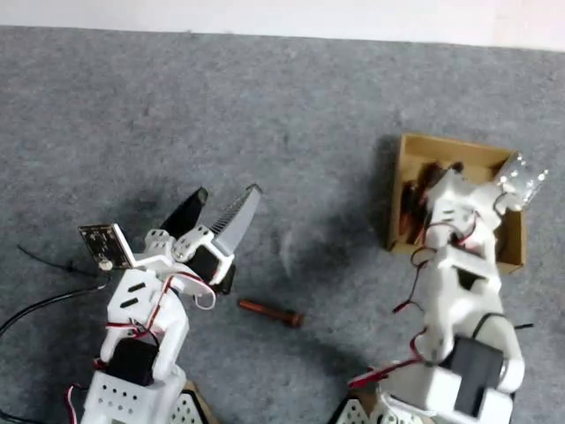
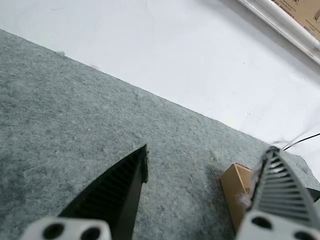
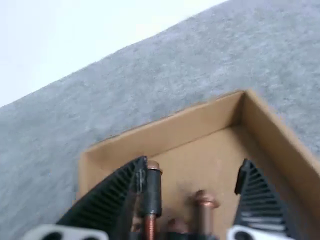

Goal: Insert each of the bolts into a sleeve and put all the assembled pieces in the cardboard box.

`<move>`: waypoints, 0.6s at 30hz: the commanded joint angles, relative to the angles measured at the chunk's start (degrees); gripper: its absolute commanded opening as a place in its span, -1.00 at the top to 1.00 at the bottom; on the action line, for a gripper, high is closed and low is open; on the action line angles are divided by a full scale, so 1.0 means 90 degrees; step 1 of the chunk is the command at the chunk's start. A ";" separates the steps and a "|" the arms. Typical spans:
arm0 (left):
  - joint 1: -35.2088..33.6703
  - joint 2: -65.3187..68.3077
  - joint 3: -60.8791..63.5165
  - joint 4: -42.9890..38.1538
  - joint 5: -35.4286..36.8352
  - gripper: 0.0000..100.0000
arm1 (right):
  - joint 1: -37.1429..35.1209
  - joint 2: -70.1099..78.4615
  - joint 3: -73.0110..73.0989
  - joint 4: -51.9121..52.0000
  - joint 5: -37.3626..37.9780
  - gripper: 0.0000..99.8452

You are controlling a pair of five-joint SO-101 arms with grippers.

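Lying near the left hand (image 1: 229, 194) is a bolt (image 1: 269, 312).

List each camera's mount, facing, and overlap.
High: fixed overhead, looking down at grey mat; left arm, right arm visible.
Left wrist: on left arm, facing across mat toward white surface; left gripper open.
Right wrist: on right arm, looking into cardboard box; right gripper open over bolts.
Shared: all three show the cardboard box.
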 commanded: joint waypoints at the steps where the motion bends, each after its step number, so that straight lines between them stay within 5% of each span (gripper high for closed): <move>1: -0.0083 -0.0015 0.0112 -0.0117 0.0029 0.33 | -0.0454 -0.1460 0.0816 -0.0122 0.0000 0.49; 8: -0.0083 -0.0015 0.0112 -0.0117 0.0029 0.33 | -0.1187 -0.4723 0.3013 -0.0073 0.0117 0.49; 15: -0.0083 -0.0015 0.0112 -0.0117 0.0029 0.33 | -0.2476 -0.7458 0.4821 -0.0063 0.1729 0.49; 18: -0.0112 -0.0015 0.0112 -0.0117 0.0029 0.33 | -0.2789 -0.8171 0.5153 0.1118 0.1856 0.49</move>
